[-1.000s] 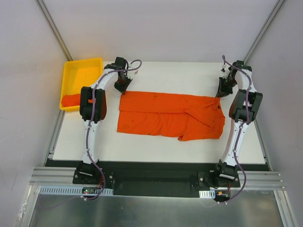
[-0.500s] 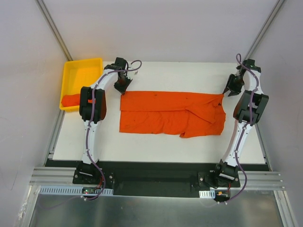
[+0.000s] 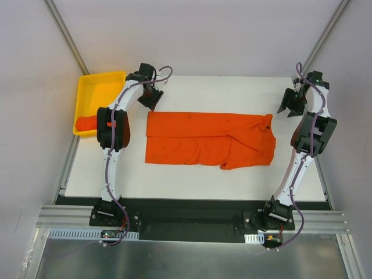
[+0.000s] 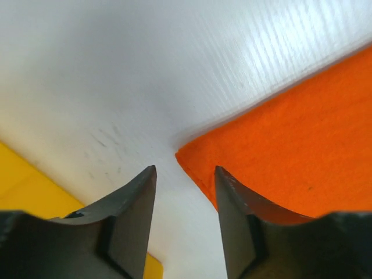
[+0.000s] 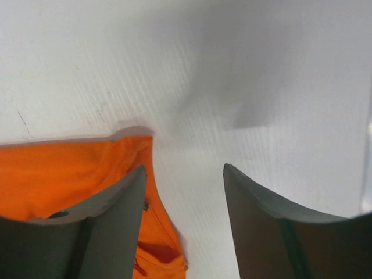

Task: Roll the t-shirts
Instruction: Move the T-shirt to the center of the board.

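An orange t-shirt (image 3: 209, 138) lies folded into a long flat band across the middle of the white table (image 3: 221, 93). My left gripper (image 3: 152, 100) hovers just past the band's far left corner (image 4: 279, 157), open, nothing between its fingers. Off the band's far right corner (image 5: 70, 174) my right gripper (image 3: 289, 104) also stands open and empty. A second orange t-shirt (image 3: 87, 123) lies bunched in the near end of the yellow tray (image 3: 100, 87).
The yellow tray stands at the table's far left corner, next to the left arm. Grey walls and slanted metal rails enclose the table on both sides. A black base strip (image 3: 192, 212) runs along the near edge.
Both grippers have opened and let go of the band's far corners. The right gripper drew away to the right and farther back; the left lifted slightly back. The shirt now lies flat.
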Robot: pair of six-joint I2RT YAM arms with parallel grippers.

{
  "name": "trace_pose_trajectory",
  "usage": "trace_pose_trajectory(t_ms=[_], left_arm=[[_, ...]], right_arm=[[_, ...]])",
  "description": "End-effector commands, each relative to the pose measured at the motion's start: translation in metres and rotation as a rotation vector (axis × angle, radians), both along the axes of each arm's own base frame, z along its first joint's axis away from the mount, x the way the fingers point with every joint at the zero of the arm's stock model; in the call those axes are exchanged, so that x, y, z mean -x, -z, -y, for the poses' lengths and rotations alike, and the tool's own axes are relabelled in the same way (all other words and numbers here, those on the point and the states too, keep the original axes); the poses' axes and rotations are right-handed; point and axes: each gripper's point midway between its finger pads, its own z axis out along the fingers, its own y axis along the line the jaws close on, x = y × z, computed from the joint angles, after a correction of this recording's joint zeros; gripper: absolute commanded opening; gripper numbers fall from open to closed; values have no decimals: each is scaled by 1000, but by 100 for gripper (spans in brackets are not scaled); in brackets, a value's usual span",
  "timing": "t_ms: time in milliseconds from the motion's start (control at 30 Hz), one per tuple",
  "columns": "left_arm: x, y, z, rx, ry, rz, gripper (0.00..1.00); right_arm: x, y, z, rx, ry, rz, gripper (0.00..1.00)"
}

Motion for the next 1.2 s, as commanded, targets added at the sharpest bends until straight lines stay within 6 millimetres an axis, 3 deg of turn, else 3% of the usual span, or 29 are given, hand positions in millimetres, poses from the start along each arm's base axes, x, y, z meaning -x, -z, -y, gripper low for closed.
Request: trace_pose_trajectory(t_ms=[0, 100, 167, 233, 267, 333, 467, 600, 800, 1000, 1167], left_arm=[[-13, -82, 3, 27, -15, 167, 49], [-6, -92, 9, 48, 3, 172, 51], [7, -89, 16, 75, 28, 138, 50], [23, -82, 23, 114, 45, 88, 48], [30, -80, 27, 139, 54, 64, 45], [50, -72, 37, 193, 85, -8, 39], [76, -55, 45, 240, 108, -112, 0], [104, -23, 38, 211, 118, -224, 0], [120, 24, 9, 95, 76, -330, 0], [113, 47, -9, 40, 54, -350, 0], [100, 46, -13, 20, 57, -319, 0]], right_arm=[[6, -58, 27, 41, -21, 120, 61], [14, -61, 9, -3, -169, 132, 54], [26, -47, -14, -14, -285, 89, 44], [37, -43, -35, 21, -449, 74, 41], [51, -28, -44, 5, -493, 32, 40], [57, -22, -59, 23, -571, 25, 39], [65, -1, -74, 25, -629, -35, 31], [68, 16, -64, 94, -628, -128, 28], [75, 28, -32, 172, -575, -209, 24], [79, 27, -25, 163, -549, -214, 25], [88, 32, -17, 193, -545, -261, 25]])
